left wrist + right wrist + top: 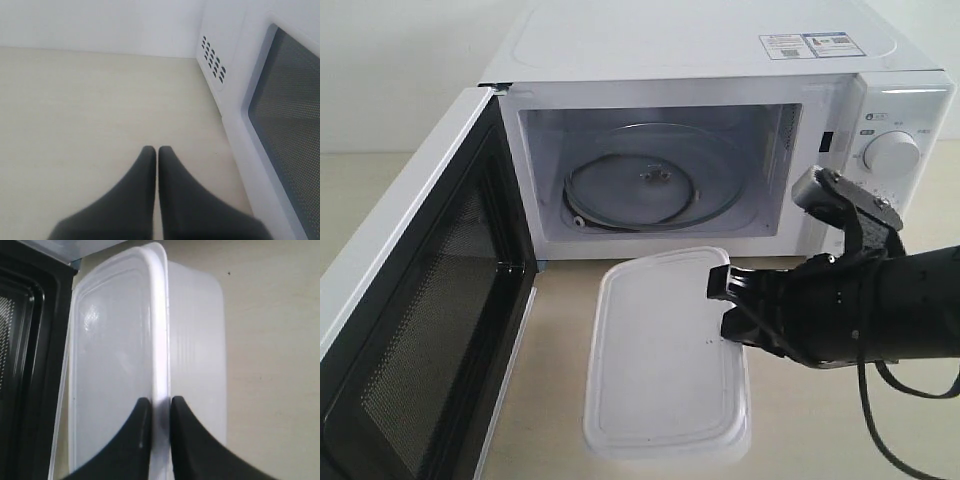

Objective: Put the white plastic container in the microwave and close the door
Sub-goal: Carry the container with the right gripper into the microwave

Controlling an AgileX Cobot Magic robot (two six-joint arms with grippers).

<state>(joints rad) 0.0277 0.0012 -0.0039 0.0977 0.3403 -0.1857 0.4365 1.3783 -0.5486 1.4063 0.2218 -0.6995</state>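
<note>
The right gripper [156, 410] is pinching the rim of the white plastic container [115, 340], jaws nearly together, a grip both the right wrist view and the exterior view are showing. The exterior view is placing the container just before the microwave [720, 60], with the door [420, 300] hanging wide open. The left gripper [157, 150] is hovering over the table [75, 100] beside the door, pressed together and empty.

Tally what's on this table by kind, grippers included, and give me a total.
microwave: 1
white plastic container: 1
grippers: 2 (left gripper, right gripper)
Total: 4
</note>
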